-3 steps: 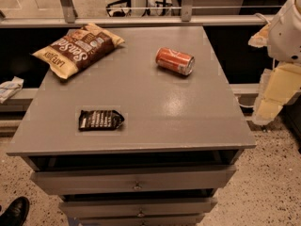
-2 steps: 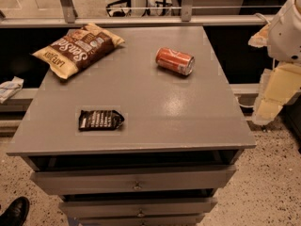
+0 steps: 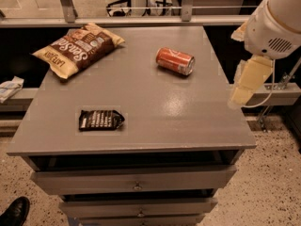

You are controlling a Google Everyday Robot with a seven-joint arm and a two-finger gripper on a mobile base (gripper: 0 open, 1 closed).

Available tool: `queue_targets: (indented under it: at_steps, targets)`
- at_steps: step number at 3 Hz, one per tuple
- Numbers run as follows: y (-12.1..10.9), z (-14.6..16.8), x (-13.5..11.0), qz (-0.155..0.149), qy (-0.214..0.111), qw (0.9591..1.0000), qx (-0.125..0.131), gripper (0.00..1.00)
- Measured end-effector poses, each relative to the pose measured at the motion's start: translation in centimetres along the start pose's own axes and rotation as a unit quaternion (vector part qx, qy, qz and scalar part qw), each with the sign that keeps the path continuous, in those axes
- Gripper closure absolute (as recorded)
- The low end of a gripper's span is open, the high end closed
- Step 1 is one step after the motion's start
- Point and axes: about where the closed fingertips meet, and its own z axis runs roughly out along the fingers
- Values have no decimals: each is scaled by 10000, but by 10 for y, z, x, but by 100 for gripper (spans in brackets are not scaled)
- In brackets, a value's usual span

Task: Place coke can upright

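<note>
Coke can [image 3: 175,61] lies on its side at the far right of the cabinet top [image 3: 160,121], long axis pointing roughly toward the gripper [image 3: 247,84], which hangs beyond the right edge, spread wide open.

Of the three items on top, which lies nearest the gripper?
The coke can, on its side; the gripper hangs past the table's right edge, chip bag and black packet farther left.
</note>
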Motion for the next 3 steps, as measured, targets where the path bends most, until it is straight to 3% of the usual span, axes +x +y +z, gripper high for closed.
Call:
queue_targets:
  at_steps: [1,2,3]
  targets:
    - [-74,59,-38,335,-366,9985,216,0]
    - [-120,87,-70,561,-559,9963,341,0]
    - [-161,127,-100,831,-515,9946,358,0]
